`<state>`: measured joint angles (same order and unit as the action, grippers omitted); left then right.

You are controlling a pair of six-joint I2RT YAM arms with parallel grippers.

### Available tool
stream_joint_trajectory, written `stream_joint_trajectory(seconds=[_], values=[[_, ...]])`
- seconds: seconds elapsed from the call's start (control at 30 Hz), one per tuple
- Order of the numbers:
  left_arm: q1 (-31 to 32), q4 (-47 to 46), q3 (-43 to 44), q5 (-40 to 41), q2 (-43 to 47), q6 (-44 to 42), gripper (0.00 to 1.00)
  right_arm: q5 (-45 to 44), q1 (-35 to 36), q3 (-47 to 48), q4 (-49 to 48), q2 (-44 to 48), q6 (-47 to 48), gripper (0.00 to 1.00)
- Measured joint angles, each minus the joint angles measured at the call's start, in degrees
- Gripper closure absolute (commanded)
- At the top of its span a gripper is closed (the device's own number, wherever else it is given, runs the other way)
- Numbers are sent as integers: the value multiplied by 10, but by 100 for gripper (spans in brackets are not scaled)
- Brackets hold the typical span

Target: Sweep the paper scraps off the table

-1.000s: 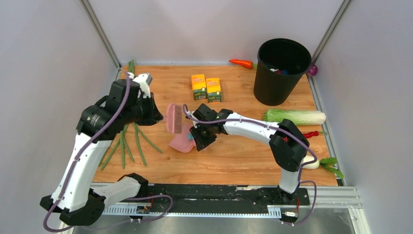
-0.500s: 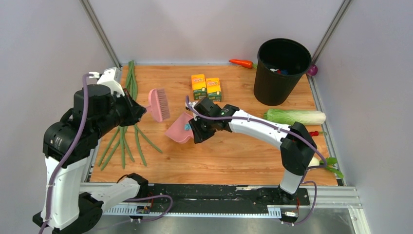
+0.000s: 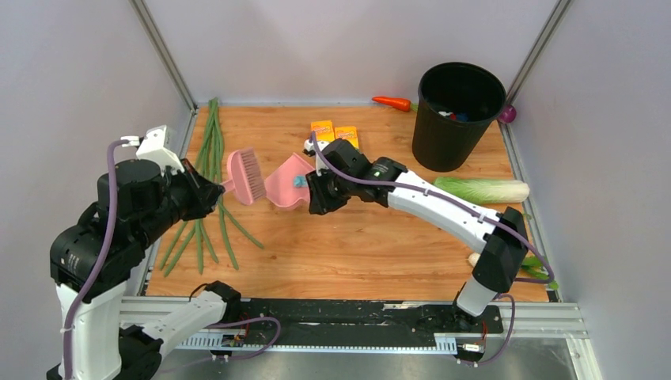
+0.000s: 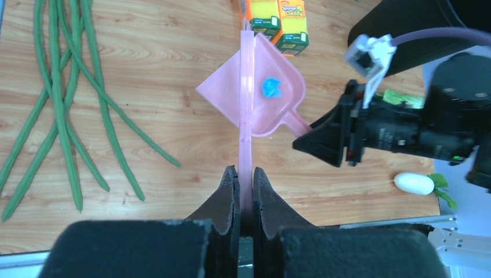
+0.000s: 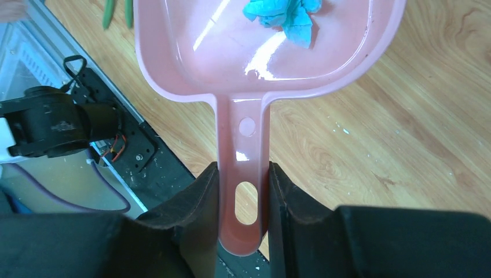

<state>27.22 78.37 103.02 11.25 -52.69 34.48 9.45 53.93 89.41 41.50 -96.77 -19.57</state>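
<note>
My table [image 3: 356, 253] is orange-brown wood grain edged in grey metal, walled in by plain grey panels [image 3: 332, 47]. At twelve o'clock stand two yellow-orange boxes [image 4: 278, 23] reading "Sponge Daddy". My left claw [image 4: 245, 175] is clenched on the pink brush [image 3: 247, 176] by its handle. My right claw [image 5: 242, 174] grasps the pink dustpan [image 5: 231, 52] by its handle, with one teal paper scrap [image 5: 284, 14] lying in the pan.

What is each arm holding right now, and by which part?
The left fingers clamp the pink brush by its handle; the right fingers clamp the pink dustpan by its handle.
</note>
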Motion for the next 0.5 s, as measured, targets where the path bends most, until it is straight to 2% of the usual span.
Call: stream_joint_trajectory(seconds=[0.27, 0.5], values=[[0, 5, -30, -4, 17, 4, 100, -37, -4, 6, 17, 71, -29, 100], [0, 4, -19, -11, -9, 2, 100, -45, -45, 83, 48, 72, -59, 100]])
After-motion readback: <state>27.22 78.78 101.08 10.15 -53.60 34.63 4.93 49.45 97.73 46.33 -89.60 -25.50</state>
